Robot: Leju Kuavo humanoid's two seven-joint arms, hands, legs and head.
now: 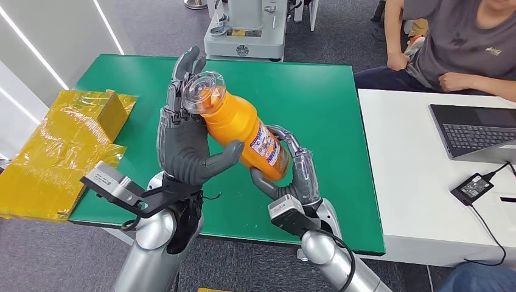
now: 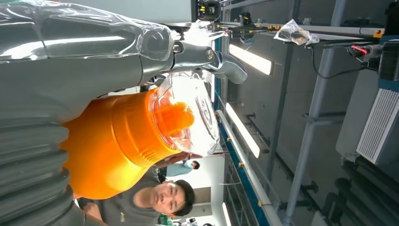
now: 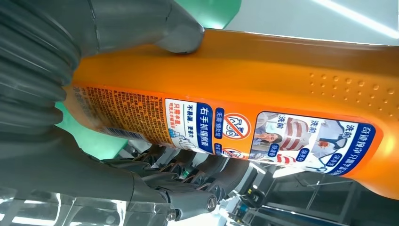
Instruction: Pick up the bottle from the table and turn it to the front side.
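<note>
A: Where's your orange bottle (image 1: 243, 129)?
B: Frame centre, above the green table (image 1: 316, 97), cap up-left. Left hand (image 1: 185, 143) grasps its neck, right hand (image 1: 292, 176) its base; turn it about that slant.

Count: one bottle (image 1: 243, 126), two tables (image 1: 316, 103) (image 1: 401, 176), one laptop (image 1: 477, 131), at least two people, one yellow package (image 1: 64, 149).

The bottle (image 1: 243, 125) hangs tilted above the table (image 1: 322, 109) (laptop (image 1: 477, 131) to its right).
</note>
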